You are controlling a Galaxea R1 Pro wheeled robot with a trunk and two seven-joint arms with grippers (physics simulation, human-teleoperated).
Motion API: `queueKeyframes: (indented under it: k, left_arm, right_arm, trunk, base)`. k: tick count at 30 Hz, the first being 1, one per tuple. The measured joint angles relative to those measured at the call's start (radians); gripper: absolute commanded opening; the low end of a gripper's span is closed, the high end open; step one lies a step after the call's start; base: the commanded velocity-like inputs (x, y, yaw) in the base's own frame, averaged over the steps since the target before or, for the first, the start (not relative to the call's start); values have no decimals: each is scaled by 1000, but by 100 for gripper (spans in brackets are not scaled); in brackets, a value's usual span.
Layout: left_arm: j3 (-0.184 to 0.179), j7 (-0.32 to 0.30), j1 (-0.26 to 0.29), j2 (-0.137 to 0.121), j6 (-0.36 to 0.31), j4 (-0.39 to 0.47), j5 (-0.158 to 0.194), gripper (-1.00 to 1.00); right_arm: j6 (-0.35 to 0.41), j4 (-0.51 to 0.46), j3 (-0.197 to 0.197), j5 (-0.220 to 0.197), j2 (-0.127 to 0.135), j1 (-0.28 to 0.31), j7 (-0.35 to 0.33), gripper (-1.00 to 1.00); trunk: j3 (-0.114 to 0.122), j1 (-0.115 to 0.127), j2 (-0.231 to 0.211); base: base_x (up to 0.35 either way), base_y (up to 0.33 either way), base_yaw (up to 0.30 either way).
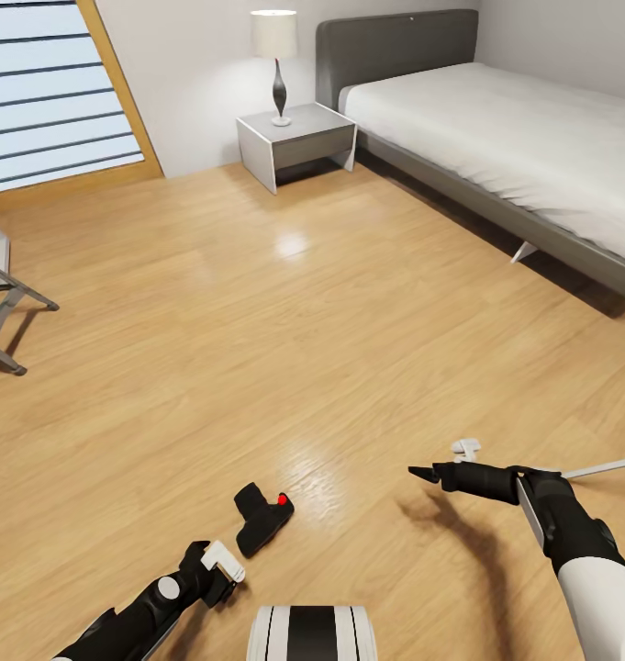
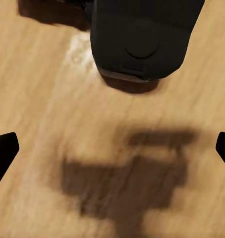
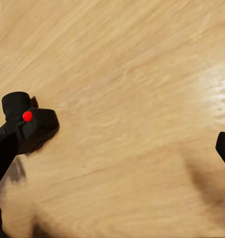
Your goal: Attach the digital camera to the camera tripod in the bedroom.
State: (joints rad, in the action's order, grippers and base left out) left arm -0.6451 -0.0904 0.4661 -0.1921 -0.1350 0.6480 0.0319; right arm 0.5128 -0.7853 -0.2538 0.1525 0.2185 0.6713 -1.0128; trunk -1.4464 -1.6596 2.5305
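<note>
The digital camera is a small black box with a red dot, lying on the light wood floor just ahead of my base. My left gripper hovers just short of it and to its left, open. In the left wrist view the digital camera's dark body lies ahead of the open left gripper, nothing between the fingers. My right gripper hangs open to the camera's right, well apart from it. The right wrist view shows the camera far to one side of the open right gripper. The camera tripod is out of view but for one thin leg at the right edge.
A grey-framed bed with a white mattress fills the far right. A white nightstand with a lamp stands beside it. Grey furniture legs poke in at the left edge. A thin silver tripod leg lies by my right arm.
</note>
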Motion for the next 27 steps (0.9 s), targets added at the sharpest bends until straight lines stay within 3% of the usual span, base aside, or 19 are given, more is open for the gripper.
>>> queueKeyframes:
  k: [11, 27]
  left_arm:
    - [0, 0, 0, 0, 0, -1, -1, 100]
    - [0, 2, 0, 0, 0, -1, -1, 100]
  right_arm:
    - [3, 5, 0, 0, 2, 0, 48, 100]
    - [0, 6, 0, 1, 0, 0, 55, 100]
  trunk:
    - [0, 0, 0]
    - [0, 0, 0]
  base:
    - [0, 0, -101]
    - [0, 0, -11]
